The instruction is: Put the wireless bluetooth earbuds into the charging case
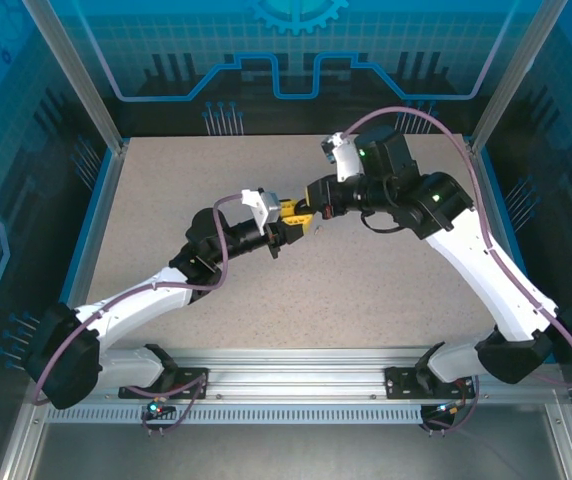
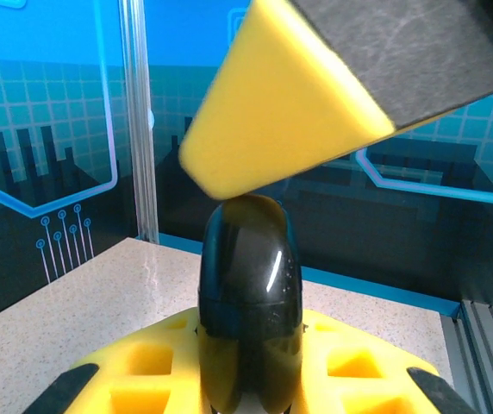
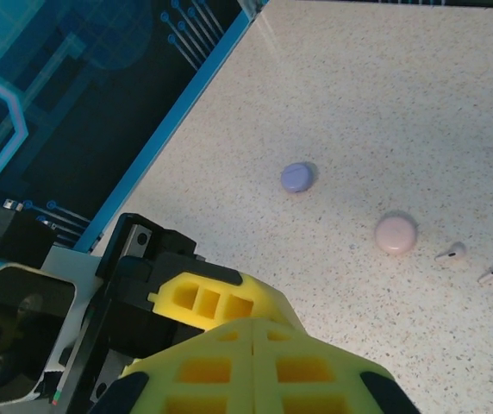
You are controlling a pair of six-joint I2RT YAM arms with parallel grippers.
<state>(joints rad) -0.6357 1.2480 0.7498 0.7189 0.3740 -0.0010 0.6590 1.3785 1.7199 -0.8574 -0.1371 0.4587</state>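
Case (image 2: 248, 276): black, upright, clamped in left gripper (image 2: 251, 379).
Right gripper (image 3: 255, 332): closed, nothing visibly held, tip just above case.
Earbuds (image 3: 451, 252): pink pair on table (image 3: 384, 103), clear of its edge.
Advice: keep case still and upright.

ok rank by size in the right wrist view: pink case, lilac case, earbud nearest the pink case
1. pink case, looks bigger, but nearer the camera so unsure
2. lilac case
3. earbud, smallest

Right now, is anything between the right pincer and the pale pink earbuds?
Nothing visible. Bare speckled tabletop lies between the right pincer and the two pale pink earbuds; the pale pink round case sits beside them, not between.
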